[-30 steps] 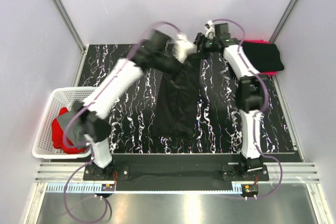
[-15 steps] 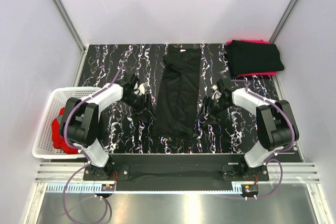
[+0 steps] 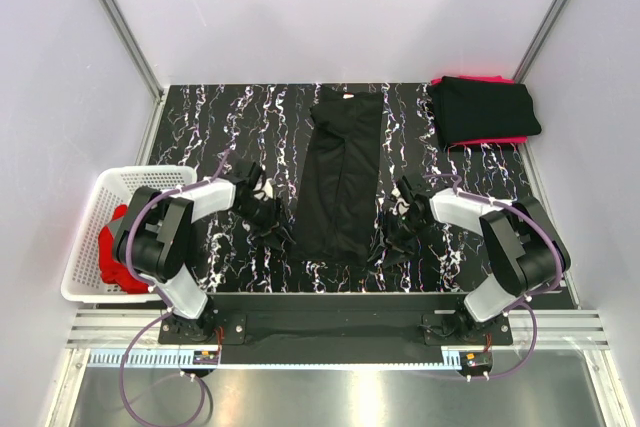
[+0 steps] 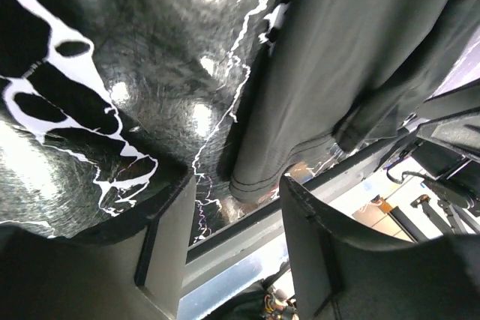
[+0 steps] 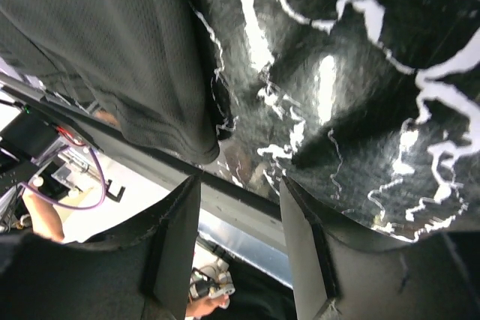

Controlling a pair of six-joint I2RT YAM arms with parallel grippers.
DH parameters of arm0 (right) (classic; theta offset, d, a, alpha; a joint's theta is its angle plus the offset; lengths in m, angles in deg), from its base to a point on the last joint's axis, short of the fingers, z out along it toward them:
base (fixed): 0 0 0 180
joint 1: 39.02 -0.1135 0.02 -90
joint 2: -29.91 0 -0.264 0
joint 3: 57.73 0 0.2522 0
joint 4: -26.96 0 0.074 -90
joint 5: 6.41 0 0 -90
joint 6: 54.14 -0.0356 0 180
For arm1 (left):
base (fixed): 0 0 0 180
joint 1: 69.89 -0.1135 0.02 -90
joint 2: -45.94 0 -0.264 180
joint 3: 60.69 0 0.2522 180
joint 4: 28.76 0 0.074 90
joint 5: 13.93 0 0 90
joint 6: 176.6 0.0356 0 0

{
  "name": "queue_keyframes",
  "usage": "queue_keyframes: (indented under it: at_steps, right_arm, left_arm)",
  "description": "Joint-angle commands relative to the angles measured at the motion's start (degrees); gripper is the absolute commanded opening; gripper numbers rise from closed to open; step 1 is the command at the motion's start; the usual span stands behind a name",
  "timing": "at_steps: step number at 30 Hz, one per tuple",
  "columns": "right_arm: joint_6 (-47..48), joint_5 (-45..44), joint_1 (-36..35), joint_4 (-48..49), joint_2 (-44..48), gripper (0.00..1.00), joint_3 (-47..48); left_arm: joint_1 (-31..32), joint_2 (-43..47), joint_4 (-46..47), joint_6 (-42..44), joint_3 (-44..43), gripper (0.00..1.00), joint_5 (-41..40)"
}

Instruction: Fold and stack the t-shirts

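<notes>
One black t-shirt (image 3: 342, 172) lies folded into a long strip down the middle of the counter (image 3: 220, 117). Two more are stacked in the far right corner, a black folded shirt (image 3: 485, 109) on a red folded shirt (image 3: 500, 140). One red bundled shirt (image 3: 110, 252) lies in the basket (image 3: 85, 237) off the left edge. The left tool (image 3: 278, 234) and right tool (image 3: 386, 242) flank the strip's near corners, both with jaws apart and empty.
</notes>
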Motion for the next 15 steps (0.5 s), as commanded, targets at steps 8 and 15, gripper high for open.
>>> queue_keyframes:
  at_steps: [8,15]
  right_arm:
    - [-2.42,0.58,-2.42,8.73,-1.46,0.53,-0.46]
    - [-2.60,0.49,-3.39,11.10,-5.06,0.54,1.91]
  left_arm:
    - [2.25,0.45,4.76,-1.14,1.86,0.54,-0.75]
    - [3.67,-0.69,5.02,-1.49,2.12,0.52,-0.67]
